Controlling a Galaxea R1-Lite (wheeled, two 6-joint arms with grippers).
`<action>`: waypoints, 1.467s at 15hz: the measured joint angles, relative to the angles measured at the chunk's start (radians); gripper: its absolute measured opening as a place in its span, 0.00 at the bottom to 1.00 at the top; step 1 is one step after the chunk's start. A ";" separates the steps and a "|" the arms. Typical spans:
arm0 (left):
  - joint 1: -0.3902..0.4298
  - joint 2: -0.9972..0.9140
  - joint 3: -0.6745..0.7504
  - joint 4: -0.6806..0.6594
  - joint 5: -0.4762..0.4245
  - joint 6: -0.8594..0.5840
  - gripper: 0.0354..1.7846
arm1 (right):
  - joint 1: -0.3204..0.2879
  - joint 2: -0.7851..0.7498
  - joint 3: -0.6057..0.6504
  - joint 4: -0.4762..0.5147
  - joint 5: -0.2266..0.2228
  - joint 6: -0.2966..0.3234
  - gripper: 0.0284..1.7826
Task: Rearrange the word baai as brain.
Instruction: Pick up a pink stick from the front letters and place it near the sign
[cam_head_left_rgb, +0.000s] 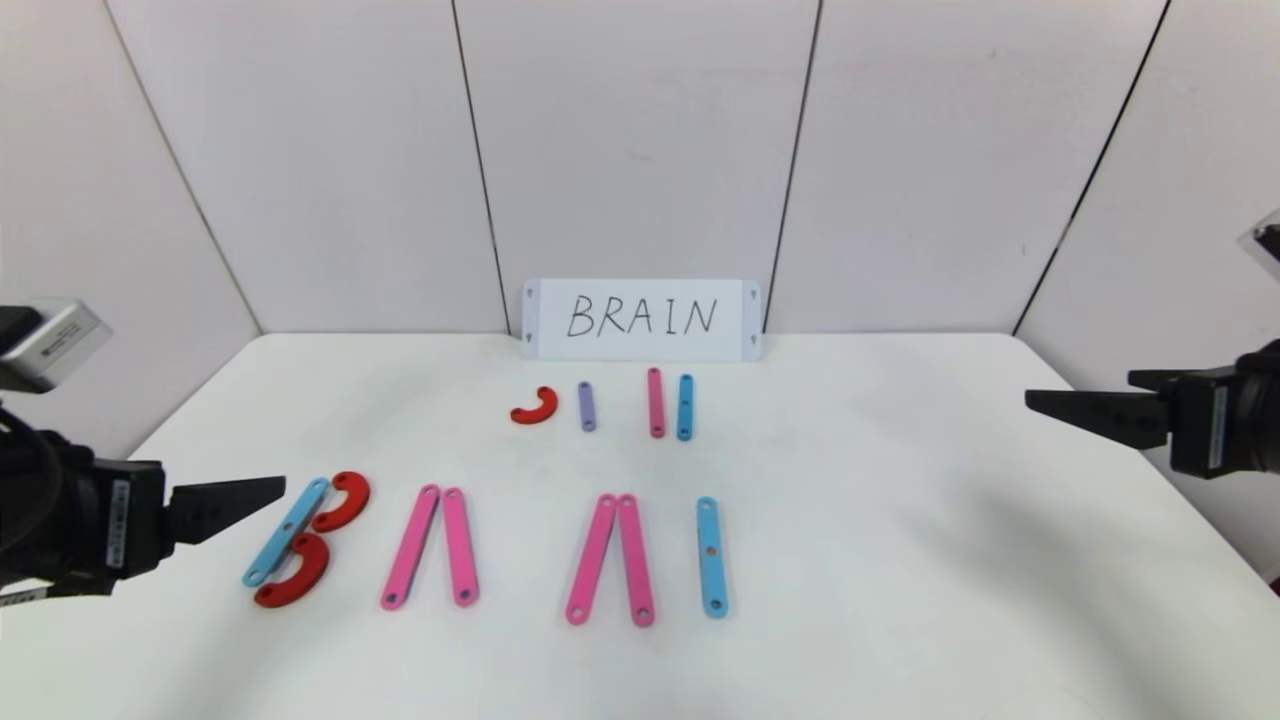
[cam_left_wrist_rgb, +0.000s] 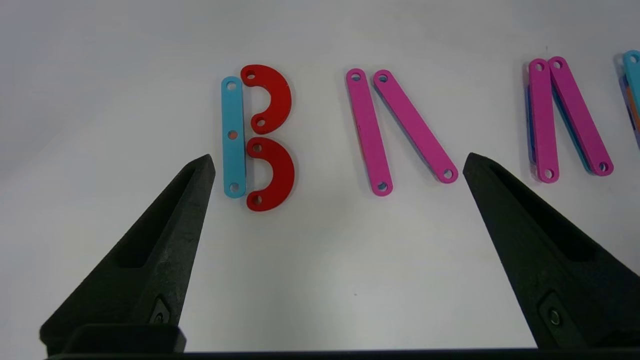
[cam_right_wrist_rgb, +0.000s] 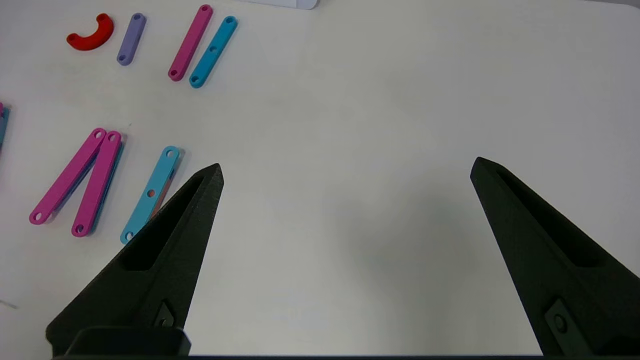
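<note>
Head view: the word (cam_head_left_rgb: 480, 545) lies along the near desk (cam_head_left_rgb: 900, 560), left gripper (cam_head_left_rgb: 240, 500) at its left end, right gripper (cam_head_left_rgb: 1075, 410) far right, both jaws spread, empty.

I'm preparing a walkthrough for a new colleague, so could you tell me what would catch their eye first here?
Probably the bright plastic letters in a row on the white table, a blue-and-red B at the robot's left end. Behind them, the BRAIN card leans on the wall with spare pieces before it. The open left pincer hovers near the B, the right pincer is at the right edge.
</note>
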 joint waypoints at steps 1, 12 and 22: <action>-0.004 0.054 -0.038 0.015 -0.002 0.001 0.97 | 0.012 0.036 -0.019 0.000 0.003 -0.001 0.97; -0.082 0.367 -0.236 0.232 0.017 0.058 0.97 | 0.130 0.205 -0.053 -0.007 0.007 -0.007 0.97; -0.163 0.550 -0.240 0.211 0.105 0.023 0.97 | 0.123 0.216 -0.043 -0.008 0.005 0.001 0.97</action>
